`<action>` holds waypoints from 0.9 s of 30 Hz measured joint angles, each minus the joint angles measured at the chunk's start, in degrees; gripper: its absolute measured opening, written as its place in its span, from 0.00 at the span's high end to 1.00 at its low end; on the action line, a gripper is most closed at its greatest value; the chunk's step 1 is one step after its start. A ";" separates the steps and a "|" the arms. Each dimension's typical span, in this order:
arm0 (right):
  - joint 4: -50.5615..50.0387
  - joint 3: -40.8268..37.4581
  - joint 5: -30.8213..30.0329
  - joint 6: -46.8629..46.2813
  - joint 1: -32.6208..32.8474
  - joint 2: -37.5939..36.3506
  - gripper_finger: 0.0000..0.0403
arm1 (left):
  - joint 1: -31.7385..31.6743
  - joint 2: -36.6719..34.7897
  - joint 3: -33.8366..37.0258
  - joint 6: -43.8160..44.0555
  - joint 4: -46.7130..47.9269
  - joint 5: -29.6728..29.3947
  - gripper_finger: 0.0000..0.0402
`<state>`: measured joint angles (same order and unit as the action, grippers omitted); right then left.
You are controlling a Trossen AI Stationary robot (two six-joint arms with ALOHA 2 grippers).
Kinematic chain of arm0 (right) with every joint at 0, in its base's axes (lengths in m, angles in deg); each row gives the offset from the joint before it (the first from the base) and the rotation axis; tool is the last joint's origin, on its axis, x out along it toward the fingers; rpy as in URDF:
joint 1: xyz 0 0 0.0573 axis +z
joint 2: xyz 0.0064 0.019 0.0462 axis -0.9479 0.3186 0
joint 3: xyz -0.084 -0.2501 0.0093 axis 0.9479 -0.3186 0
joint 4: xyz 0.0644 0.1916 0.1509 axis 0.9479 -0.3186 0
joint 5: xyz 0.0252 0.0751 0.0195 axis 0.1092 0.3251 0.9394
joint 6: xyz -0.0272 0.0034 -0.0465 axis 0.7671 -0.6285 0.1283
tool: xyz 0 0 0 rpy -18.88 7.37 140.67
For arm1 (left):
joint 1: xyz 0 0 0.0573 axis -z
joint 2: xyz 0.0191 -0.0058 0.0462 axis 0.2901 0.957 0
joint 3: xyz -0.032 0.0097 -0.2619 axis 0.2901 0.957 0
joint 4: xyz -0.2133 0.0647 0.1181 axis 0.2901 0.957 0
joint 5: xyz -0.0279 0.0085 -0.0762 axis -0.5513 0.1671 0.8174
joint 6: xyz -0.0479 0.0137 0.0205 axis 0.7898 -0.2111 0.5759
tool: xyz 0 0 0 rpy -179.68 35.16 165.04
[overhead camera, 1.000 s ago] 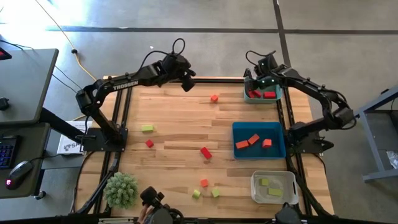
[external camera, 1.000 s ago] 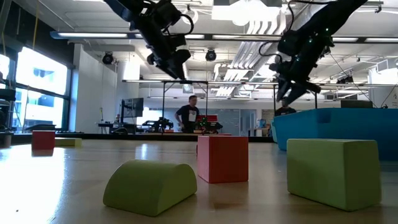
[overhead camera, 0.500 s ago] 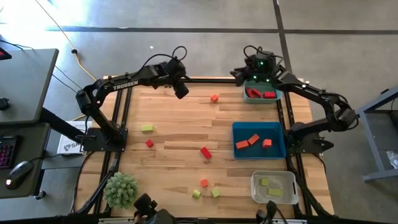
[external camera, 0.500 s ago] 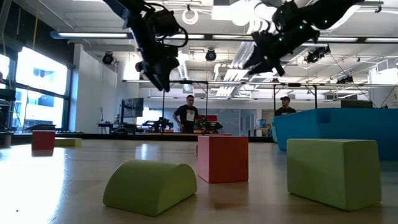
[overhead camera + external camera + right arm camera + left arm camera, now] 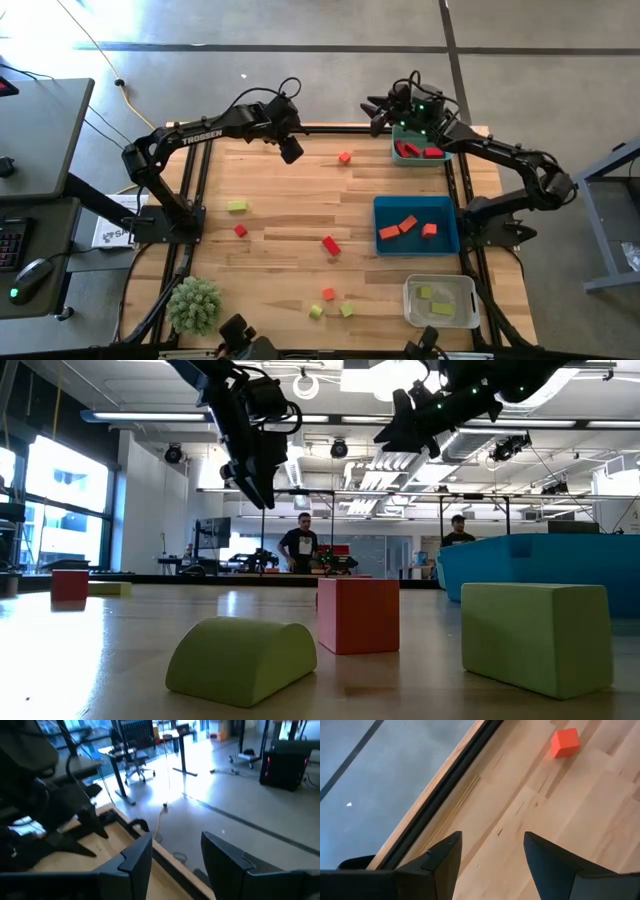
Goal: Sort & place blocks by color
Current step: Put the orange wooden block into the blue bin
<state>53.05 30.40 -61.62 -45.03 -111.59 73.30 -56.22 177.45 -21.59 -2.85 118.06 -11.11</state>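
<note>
Loose blocks lie on the wooden table: an orange-red cube (image 5: 344, 157) near the far edge, a yellow-green bar (image 5: 236, 206), two red blocks (image 5: 240, 230) (image 5: 331, 245), and an orange cube (image 5: 328, 294) beside two green blocks (image 5: 346, 309) near the front. My left gripper (image 5: 292, 152) hangs open above the far edge, left of the orange-red cube (image 5: 565, 742). My right gripper (image 5: 376, 108) is open and raised beyond the far edge, left of the teal bin (image 5: 446, 150), and points out into the room (image 5: 176, 837).
The teal bin holds red blocks, the blue bin (image 5: 450, 225) orange ones and the clear bin (image 5: 410, 300) green ones, all along the right side. A spiky green plant ball (image 5: 194, 305) sits at the near left corner. A red block lies at the table's middle.
My right gripper has left the spot over the teal bin, risen and swung left past the far edge, tipping up until it points level into the room. My left gripper has come slightly toward the near edge and lower.
</note>
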 joint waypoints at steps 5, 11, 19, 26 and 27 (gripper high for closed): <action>2.61 1.52 -0.52 -0.01 0.60 0.11 0.55 | 0.00 -0.01 0.00 -0.03 0.08 0.10 0.50; -4.32 9.61 -1.73 1.46 0.60 3.31 0.50 | 0.00 -0.01 0.00 -0.04 0.09 0.10 0.50; -24.37 21.26 -2.01 -0.48 1.27 12.60 0.50 | 0.00 -0.01 0.00 -0.03 0.21 0.08 0.50; -39.86 30.57 -4.08 -0.63 4.02 22.11 0.50 | 0.00 -0.01 0.00 -0.05 0.14 0.08 0.50; -41.51 31.76 -4.32 -0.65 4.34 23.42 0.50 | 0.00 -0.01 0.00 -0.05 0.07 0.07 0.50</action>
<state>11.54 62.16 -65.93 -45.68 -107.25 96.72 -56.22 177.44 -21.59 -2.91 118.13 -11.03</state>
